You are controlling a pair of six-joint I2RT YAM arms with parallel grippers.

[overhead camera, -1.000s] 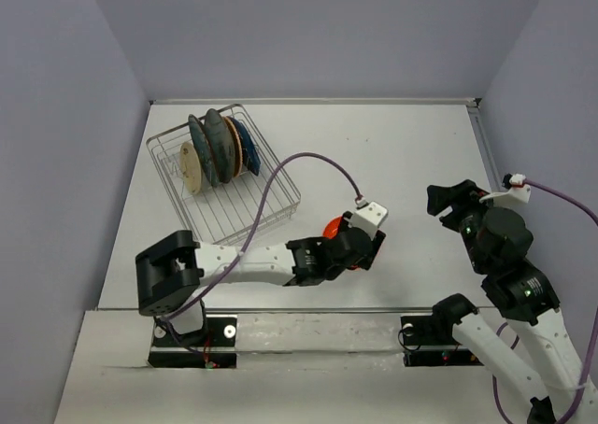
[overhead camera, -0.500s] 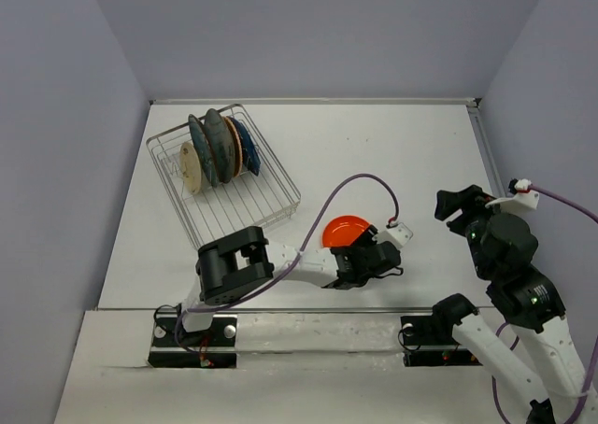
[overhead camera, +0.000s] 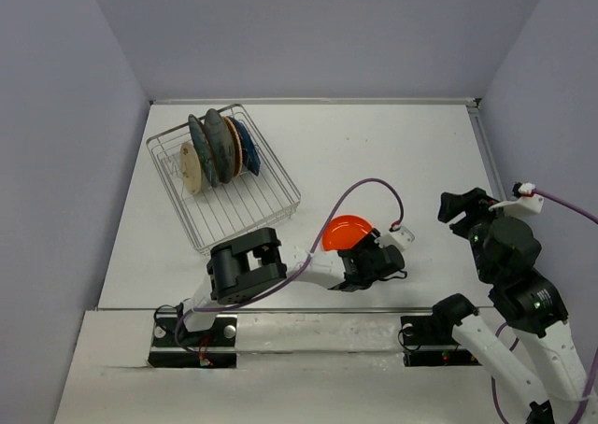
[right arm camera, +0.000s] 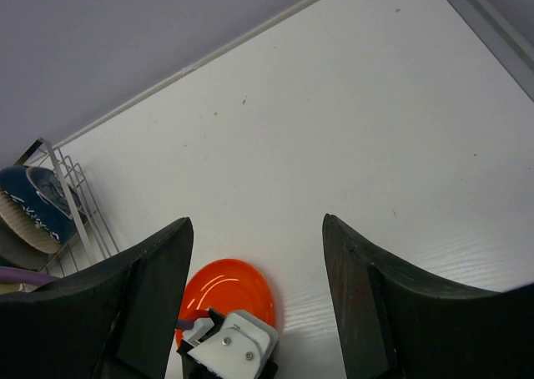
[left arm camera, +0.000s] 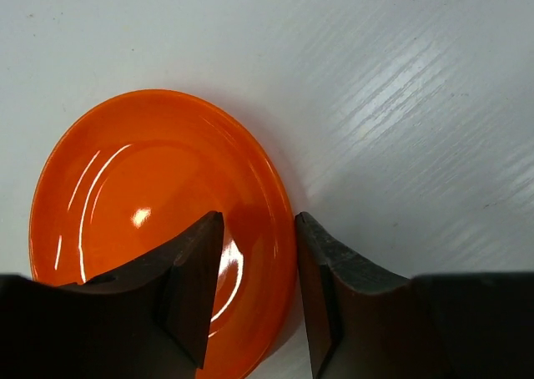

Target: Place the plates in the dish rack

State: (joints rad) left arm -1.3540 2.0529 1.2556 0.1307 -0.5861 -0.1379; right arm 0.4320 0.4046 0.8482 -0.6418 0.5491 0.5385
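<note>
**Orange-red plate on the table, left fingers astride its rim**

The orange-red plate (left arm camera: 150, 204) is glossy and shallow, with a bright highlight in its well. It lies on the white table (overhead camera: 402, 144) towards the near edge, well apart from the dish rack (overhead camera: 273, 211). The other plates (overhead camera: 217, 147) stand on edge in the rack's far half, five of them packed close together.

The left gripper (left arm camera: 259, 229) is only narrowly parted. One finger sits over the plate's inside and the other outside the rim, with a sliver of table showing between rim and outer finger, so it straddles the plate without pinching it. The right gripper (right arm camera: 257, 224) is spread wide, holds nothing, and hangs above the table off to the right.

Half a second ago the plate was on much the same spot and showed much the same shape in the overhead view, partly hidden by the left gripper then as now. The left arm's elbow has shifted slightly right. A full second back, that arm reached in from further left and hid most of the plate.
</note>
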